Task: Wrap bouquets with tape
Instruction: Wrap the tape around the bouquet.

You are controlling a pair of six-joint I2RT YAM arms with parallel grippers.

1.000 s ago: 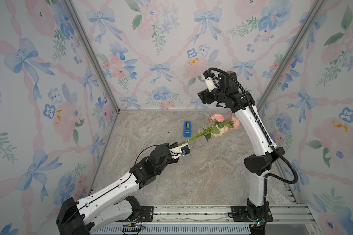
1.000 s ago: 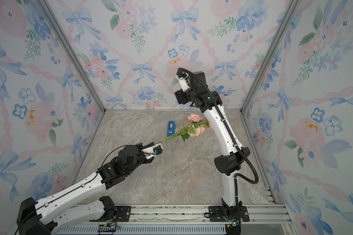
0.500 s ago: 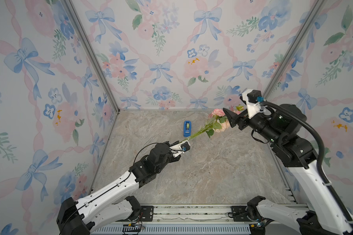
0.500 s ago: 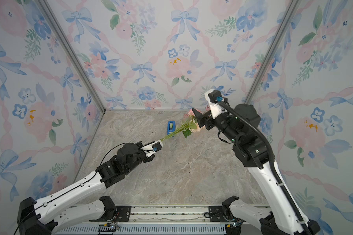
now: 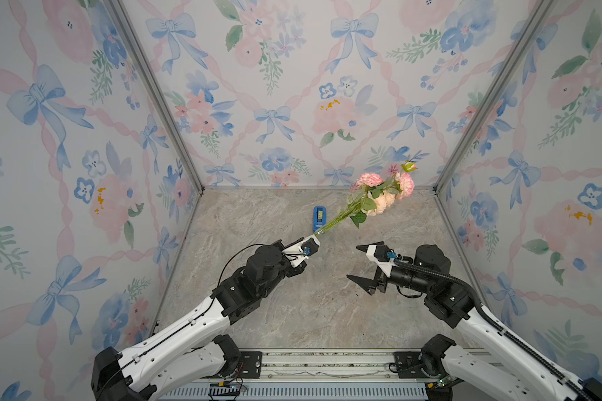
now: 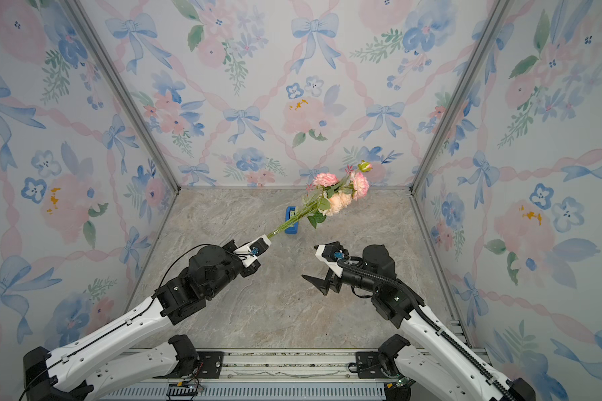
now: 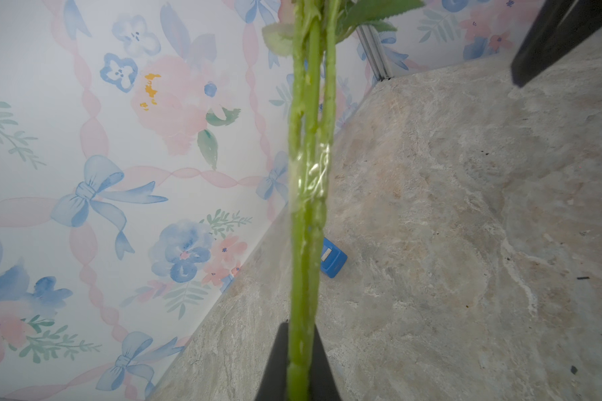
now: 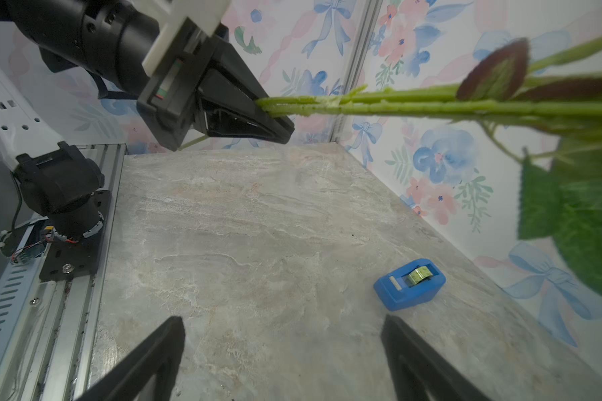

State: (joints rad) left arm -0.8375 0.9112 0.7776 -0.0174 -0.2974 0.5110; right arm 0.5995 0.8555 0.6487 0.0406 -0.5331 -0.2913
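right tool (image 5: 353, 262): swung down from high at rear to well above table (image 5: 292, 312) | jaws: wider apart | bouquet (image 5: 379, 194): lifted slightly

Bright, even light, faint shadows; left wrist view blurs the near stems (image 7: 306, 243); wall edges bow

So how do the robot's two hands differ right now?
The left hand is shut on the stems of the bouquet; the right hand is wide open and empty. The left hand points toward the back wall; the right hand points sideways toward the left hand. Both are above the table.
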